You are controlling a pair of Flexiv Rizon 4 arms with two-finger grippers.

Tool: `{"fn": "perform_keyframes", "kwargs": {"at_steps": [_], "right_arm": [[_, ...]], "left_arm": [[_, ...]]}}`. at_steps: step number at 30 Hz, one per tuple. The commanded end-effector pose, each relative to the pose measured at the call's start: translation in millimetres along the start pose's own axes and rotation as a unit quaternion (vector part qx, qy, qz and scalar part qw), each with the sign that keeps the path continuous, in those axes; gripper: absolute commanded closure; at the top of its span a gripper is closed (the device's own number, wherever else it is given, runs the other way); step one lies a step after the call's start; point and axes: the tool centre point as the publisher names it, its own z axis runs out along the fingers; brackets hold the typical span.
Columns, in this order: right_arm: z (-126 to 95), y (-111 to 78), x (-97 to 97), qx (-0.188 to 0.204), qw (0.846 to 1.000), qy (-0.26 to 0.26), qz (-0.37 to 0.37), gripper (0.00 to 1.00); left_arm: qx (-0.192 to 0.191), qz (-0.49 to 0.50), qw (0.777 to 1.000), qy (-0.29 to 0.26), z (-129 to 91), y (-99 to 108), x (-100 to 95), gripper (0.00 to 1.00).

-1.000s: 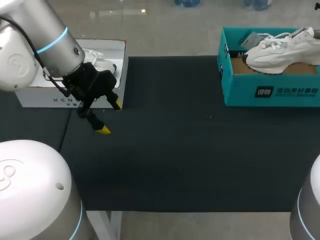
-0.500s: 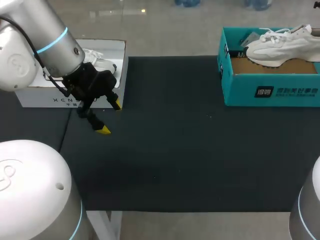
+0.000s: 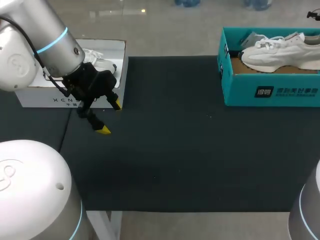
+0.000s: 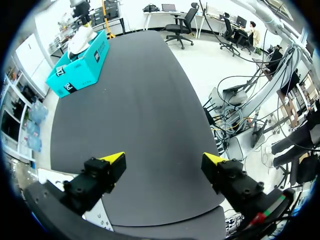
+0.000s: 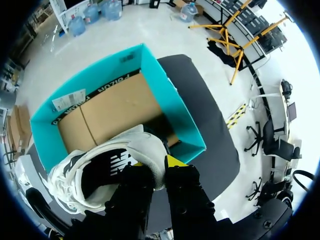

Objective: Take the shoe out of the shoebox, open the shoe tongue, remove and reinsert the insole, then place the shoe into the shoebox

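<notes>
A white shoe (image 3: pixel 280 50) hangs over the open teal shoebox (image 3: pixel 270 92) at the table's far right, its toe pointing left. In the right wrist view my right gripper (image 5: pixel 155 167) is shut on the heel collar of the shoe (image 5: pixel 100 170), with the teal shoebox (image 5: pixel 120 105) and its brown cardboard floor below. In the head view that gripper lies past the right edge. My left gripper (image 3: pixel 110 117) stands open over the mat at the left, nothing between its fingers. The left wrist view shows the left gripper (image 4: pixel 162 160) with the teal shoebox (image 4: pixel 80 67) far ahead.
A white box (image 3: pixel 107 50) holding another white shoe (image 3: pixel 97 60) sits at the back left, just behind my left gripper. A black mat (image 3: pixel 190 145) covers the table between the two boxes.
The shoe in my right gripper has shifted a little above the teal box, its toe edging left and its tilt levelling. The left arm has stayed still.
</notes>
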Motion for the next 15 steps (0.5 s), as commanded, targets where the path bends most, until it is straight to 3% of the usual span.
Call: {"fn": "perform_keyframes", "kwargs": {"at_steps": [1, 15], "right_arm": [[5, -1.6, -0.6, 0.002, 1.0, 0.005, 0.001, 1.0], [-4, 6.8, -4.0, -0.008, 1.0, 0.007, 0.007, 1.0]], "left_arm": [[-0.001, 0.0, 1.0, 0.0, 0, 0, -0.2, 0.0], [-0.001, 0.0, 1.0, 0.0, 0, 0, -0.2, 0.0]]}}
